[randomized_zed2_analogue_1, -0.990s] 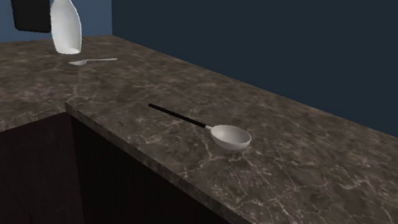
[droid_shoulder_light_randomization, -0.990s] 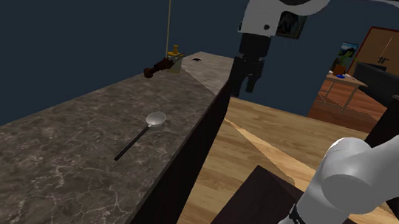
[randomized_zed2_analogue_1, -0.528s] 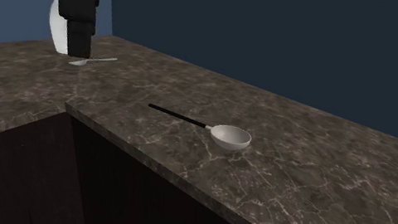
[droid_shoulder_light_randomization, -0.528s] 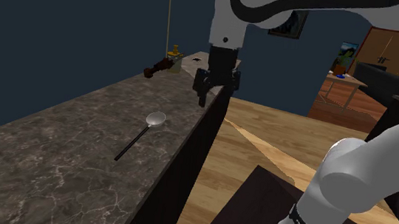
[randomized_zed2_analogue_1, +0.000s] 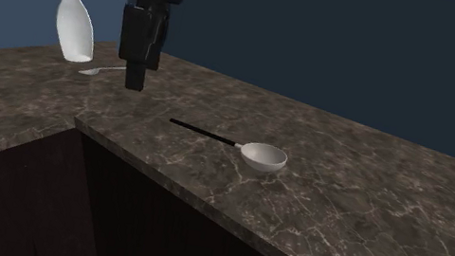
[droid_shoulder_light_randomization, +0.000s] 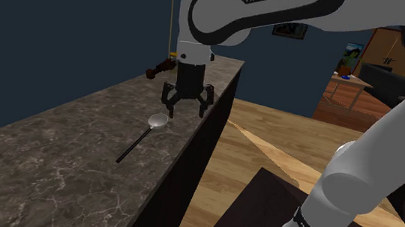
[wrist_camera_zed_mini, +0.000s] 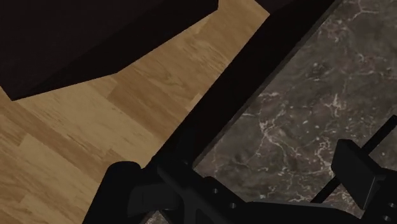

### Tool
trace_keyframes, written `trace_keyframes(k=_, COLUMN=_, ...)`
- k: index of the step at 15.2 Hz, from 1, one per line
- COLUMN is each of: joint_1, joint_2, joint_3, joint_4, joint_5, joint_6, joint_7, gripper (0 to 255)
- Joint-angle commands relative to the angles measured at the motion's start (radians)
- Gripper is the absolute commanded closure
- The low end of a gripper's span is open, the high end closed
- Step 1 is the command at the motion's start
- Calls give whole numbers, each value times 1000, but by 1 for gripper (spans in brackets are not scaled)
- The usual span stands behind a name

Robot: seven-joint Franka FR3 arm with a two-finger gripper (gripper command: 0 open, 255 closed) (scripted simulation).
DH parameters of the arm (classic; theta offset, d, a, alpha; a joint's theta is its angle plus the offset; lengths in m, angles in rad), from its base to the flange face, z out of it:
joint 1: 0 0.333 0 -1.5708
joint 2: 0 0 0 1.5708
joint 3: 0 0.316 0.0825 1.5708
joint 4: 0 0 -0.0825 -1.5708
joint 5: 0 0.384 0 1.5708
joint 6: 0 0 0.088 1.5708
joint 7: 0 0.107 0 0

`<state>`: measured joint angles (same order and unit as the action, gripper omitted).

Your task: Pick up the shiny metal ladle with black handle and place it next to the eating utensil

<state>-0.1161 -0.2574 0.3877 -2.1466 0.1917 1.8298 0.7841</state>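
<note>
On the counter (droid_shoulder_light_randomization: 56,137), around the ladle (droid_shoulder_light_randomization: 140,139): entries as follows.

Ladle. Pale rounded bowl, thin black handle. It lies flat on the dark marbled stone, untouched, in the same spot and heading as a second ago.

Gripper (droid_shoulder_light_randomization: 186,106). Black, two-fingered. A second ago it hung high, out past the counter's edge on the handle side of the ladle. It has since swung in over the stone and come down, and now hovers near the ladle's handle end, above it and apart from it. The fingers (wrist_camera_zed_mini: 355,170) are spread wide with nothing between them. The wrist view looks down on the counter's edge and the wooden floor (wrist_camera_zed_mini: 95,121), so the hand is judged not yet centred over the ladle.

Spoon (randomized_zed2_analogue_1: 103,70). Small and pale, well apart from the ladle, out beyond its handle tip, beside a white bottle (randomized_zed2_analogue_1: 74,23). Unmoved.

Reading. The approach is largely made and the grasp has not begun. Judged still to do:
- shift over the ladle's handle;
- set the fingers across it, descend and close;
- carry the ladle toward the spoon.
</note>
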Motion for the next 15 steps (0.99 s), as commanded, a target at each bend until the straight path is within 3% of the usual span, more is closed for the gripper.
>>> trace_keyframes(k=1, joint_1=-11, joint_2=98, joint_3=33, joint_4=59, joint_5=-27, joint_6=34, joint_7=113, gripper=0)
trace_keyframes(k=7, joint_1=-11, joint_2=356, joint_3=62, joint_4=226, joint_5=-132, joint_6=96, joint_7=408, gripper=0)
trace_keyframes(k=15, joint_1=51, joint_2=683, joint_3=-2, joint_4=508, joint_5=-247, joint_6=105, joint_7=729, gripper=0)
